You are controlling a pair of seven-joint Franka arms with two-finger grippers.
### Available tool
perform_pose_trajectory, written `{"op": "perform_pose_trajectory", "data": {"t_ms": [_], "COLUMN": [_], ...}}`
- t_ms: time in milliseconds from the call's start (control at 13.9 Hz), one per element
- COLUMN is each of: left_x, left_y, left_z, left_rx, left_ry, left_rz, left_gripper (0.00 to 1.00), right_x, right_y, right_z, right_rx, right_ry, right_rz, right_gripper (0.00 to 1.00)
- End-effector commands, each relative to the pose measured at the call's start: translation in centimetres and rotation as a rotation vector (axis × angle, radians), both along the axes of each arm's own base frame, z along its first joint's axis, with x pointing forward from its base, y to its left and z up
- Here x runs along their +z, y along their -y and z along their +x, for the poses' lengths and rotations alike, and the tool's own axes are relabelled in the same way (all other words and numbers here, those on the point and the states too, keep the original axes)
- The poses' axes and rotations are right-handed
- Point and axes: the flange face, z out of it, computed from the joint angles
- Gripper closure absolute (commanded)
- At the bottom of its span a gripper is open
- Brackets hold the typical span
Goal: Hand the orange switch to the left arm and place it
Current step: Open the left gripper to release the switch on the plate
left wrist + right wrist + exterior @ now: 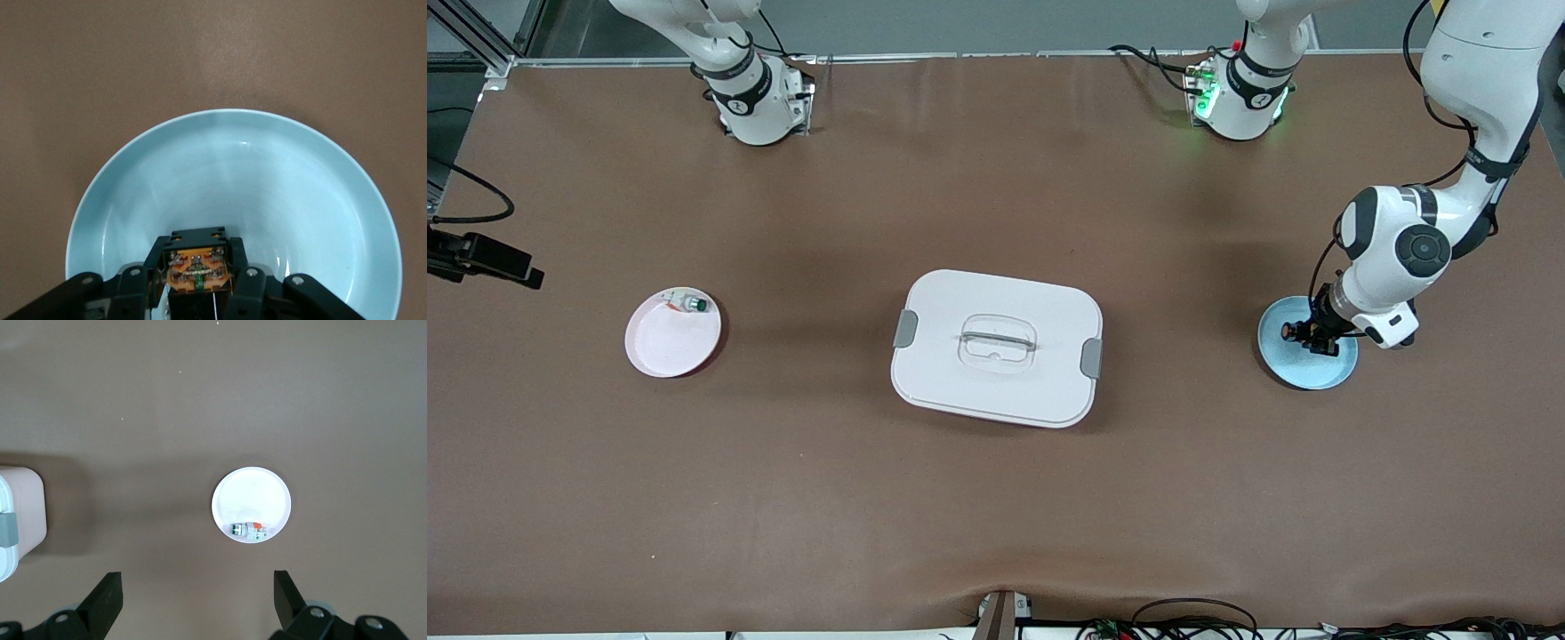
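Note:
My left gripper [1309, 336] is down in a light blue plate [1303, 373] at the left arm's end of the table. It is shut on the orange switch [1288, 332], a small black part. In the left wrist view the switch [199, 270] shows an orange face between the black fingers [243, 270], over the plate [233, 167]. I cannot tell whether the switch touches the plate. My right gripper [198, 577] is open and empty, high over the table; its fingers show at the left edge of the front view. The white box [960, 302] with grey latches sits mid-table.
A pale pink plate [660, 351] lies toward the right arm's end and holds a small silver part with a green cap [691, 304]. Both show in the right wrist view: the plate [251, 493], the part [245, 529] and a corner of the box [17, 513].

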Motion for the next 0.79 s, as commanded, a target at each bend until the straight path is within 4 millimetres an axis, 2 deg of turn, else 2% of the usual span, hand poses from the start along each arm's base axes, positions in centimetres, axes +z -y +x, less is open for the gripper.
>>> {"op": "perform_pose_trajectory", "data": {"t_ms": [0, 72, 143, 215, 359, 717], "left_x": [0.0, 0.0, 0.1, 0.2, 0.4, 1.8], "left_y": [-0.1, -0.1, -0.1, -0.1, -0.1, 0.1], "left_z": [-0.1, -0.1, 0.0, 0.0, 0.0, 0.7], "left_rx": [-0.015, -0.021, -0.021, -0.021, -0.016, -0.005], "left_ry": [0.014, 0.014, 0.016, 0.017, 0.021, 0.048], "left_rz": [0.008, 0.011, 0.011, 0.012, 0.012, 0.019], "left_gripper": [0.79, 0.59, 0.26, 0.0, 0.0, 0.0], "right_x": [1.1, 1.3, 1.5, 2.0, 2.5, 2.1], "right_y": [-0.3, -0.2, -0.1, -0.3, -0.2, -0.1], "right_z": [-0.9, -1.0, -1.0, -1.3, -0.9, -2.4], "right_rx": [-0.006, -0.008, -0.01, -0.007, -0.009, -0.012], "right_ry": [0.041, 0.046, 0.051, 0.063, 0.11, 0.103], "right_rz": [-0.016, -0.017, -0.019, -0.019, -0.018, -0.015], "right_gripper": [0.0, 0.0, 0.0, 0.0, 0.0, 0.0]}}
